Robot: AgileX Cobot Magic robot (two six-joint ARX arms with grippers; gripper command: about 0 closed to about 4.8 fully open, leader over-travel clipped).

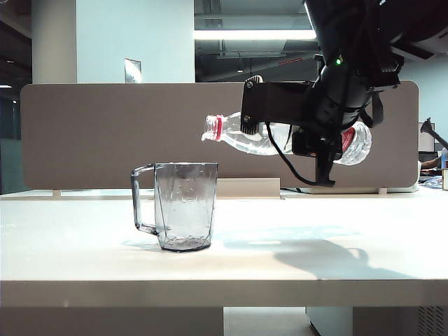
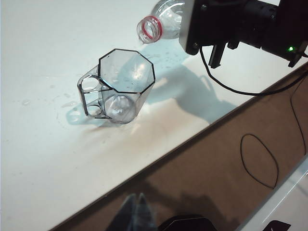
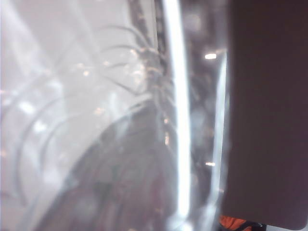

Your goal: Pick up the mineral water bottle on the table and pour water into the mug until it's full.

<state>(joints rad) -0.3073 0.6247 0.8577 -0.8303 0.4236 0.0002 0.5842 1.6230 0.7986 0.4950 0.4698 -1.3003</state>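
The right hand (image 1: 323, 143) holds the mineral water bottle (image 1: 280, 138) almost flat in the air, its open mouth sticking out sideways from the hand, just above and beside the mug (image 1: 183, 205). The mug stands upright on the desk (image 1: 84, 245) with bare room all around. The left hand (image 2: 137, 214) hangs well back past the desk's edge, and it is fully shut.

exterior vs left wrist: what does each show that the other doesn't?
Exterior only: the grey-brown divider panel behind the table, and the mug's side profile.

Left wrist only: the mug's open rim from above, the bottle's uncapped mouth end-on, and the left tool, blurred at the frame edge, apart from both objects.

Both: the mug upright on the table, and the right tool holding the mineral water bottle tipped, mouth toward the mug.
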